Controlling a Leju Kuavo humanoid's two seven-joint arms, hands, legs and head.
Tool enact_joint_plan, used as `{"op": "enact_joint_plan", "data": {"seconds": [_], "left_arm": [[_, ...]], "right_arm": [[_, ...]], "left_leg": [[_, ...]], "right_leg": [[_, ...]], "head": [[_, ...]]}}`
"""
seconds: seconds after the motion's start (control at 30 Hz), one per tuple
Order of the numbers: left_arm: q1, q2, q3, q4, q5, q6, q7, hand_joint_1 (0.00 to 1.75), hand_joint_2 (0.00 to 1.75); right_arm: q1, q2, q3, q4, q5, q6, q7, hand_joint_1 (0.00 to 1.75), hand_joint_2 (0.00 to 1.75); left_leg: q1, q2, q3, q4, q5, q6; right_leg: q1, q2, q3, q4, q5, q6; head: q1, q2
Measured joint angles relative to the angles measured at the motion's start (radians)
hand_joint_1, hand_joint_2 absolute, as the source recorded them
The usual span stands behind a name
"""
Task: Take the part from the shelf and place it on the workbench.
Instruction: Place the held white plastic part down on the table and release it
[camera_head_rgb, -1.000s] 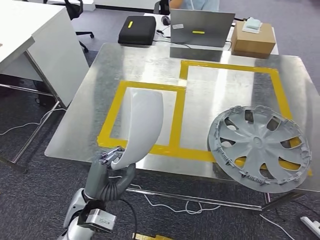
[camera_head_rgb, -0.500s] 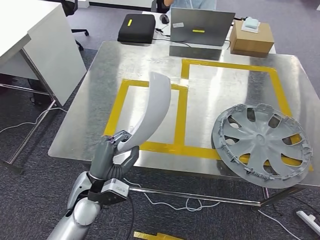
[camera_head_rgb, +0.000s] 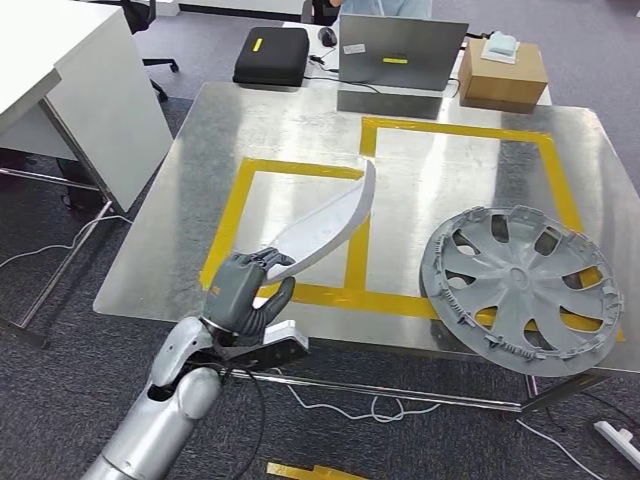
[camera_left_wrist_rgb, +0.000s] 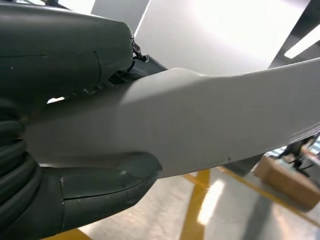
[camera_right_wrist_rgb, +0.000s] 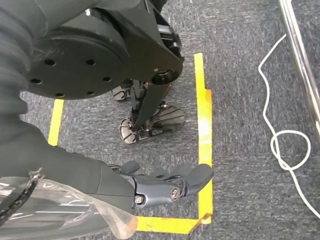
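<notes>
White, curved and long, the plastic body-panel part (camera_head_rgb: 326, 226) is gripped at its near end by my left hand (camera_head_rgb: 243, 296), fingers wrapped over it and thumb (camera_left_wrist_rgb: 109, 185) pressed beneath. From that grip its long axis slants up and away, out over the left yellow-taped rectangle (camera_head_rgb: 234, 200) on the steel workbench (camera_head_rgb: 453, 170), not yet resting there. My right hand (camera_right_wrist_rgb: 166, 185) hangs over the floor, fingers loosely extended, holding nothing.

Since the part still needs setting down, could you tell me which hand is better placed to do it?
Left. The left hand already grips the curved white plastic panel over the shiny metal workbench; the right hand hangs open above the carpet.
</notes>
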Motion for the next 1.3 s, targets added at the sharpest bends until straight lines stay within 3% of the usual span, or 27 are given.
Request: {"op": "enact_joint_plan", "data": {"seconds": [0.4,0.6,0.73,0.97,1.1,1.3], "left_arm": [[-0.231,-0.031,-0.047,0.338,-0.393,-0.034,0.277,1.75,1.75],[-0.308,-0.045,-0.055,0.474,-0.468,-0.079,0.348,1.75,1.75],[-0.332,-0.054,-0.055,0.540,-0.478,-0.090,0.361,0.00,1.75],[-0.339,-0.073,-0.041,0.595,-0.474,-0.045,0.341,0.00,1.75],[-0.335,-0.081,-0.023,0.599,-0.442,-0.009,0.304,0.00,0.00],[-0.268,-0.098,0.033,0.519,-0.259,0.029,0.151,0.00,0.00]], "right_arm": [[-0.006,-0.011,0.002,0.011,0.041,0.017,-0.001,0.00,1.75],[-0.005,-0.020,0.003,0.018,0.052,0.017,-0.001,0.00,1.75],[-0.004,-0.021,0.002,0.023,0.056,0.015,0.003,0.00,0.00],[-0.003,-0.021,0.002,0.024,0.059,0.007,0.007,0.00,0.00],[-0.003,-0.021,0.002,0.024,0.060,0.004,0.007,0.00,0.00],[-0.002,-0.014,-0.004,0.023,0.047,-0.006,0.013,0.00,0.00]], "left_leg": [[0.000,0.000,-0.001,0.000,0.001,-0.001],[0.000,0.000,-0.001,0.000,0.001,-0.001],[0.000,0.000,-0.001,0.000,0.001,-0.001],[0.000,0.000,-0.002,0.000,0.001,-0.001],[0.000,0.000,-0.002,0.000,0.001,-0.001],[0.000,0.000,-0.002,0.000,0.000,-0.001]], "right_leg": [[0.000,0.000,-0.001,0.003,0.000,0.000],[0.000,0.000,-0.002,0.003,0.000,0.000],[0.000,0.000,-0.002,0.003,0.000,0.000],[0.000,0.000,-0.003,0.003,0.000,0.000],[0.000,0.000,-0.003,0.003,0.000,0.000],[0.000,0.000,-0.003,0.003,0.000,0.000]], "head": [[0.000,0.000],[0.000,0.000],[0.000,0.000],[0.000,0.000],[0.000,0.000],[0.000,0.000]]}}
